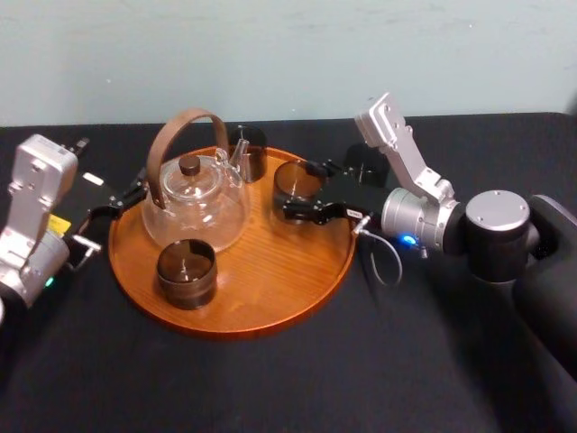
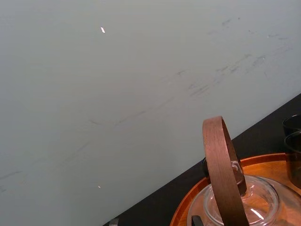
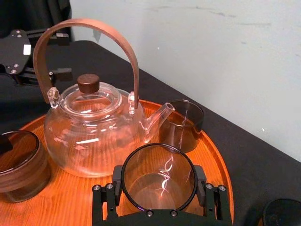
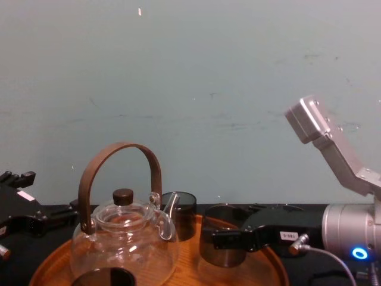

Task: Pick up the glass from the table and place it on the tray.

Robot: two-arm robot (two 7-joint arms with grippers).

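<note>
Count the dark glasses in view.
4: front glass on the tray, back glass by the teapot, held glass in the right gripper's fingers. The fourth sits on the table behind.

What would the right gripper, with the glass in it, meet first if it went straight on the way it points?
Probably the teapot: the right gripper, shut on the glass within the rim of the tray, points at its spout and body. How near is unclear. The left gripper sits beside the tray.
</note>
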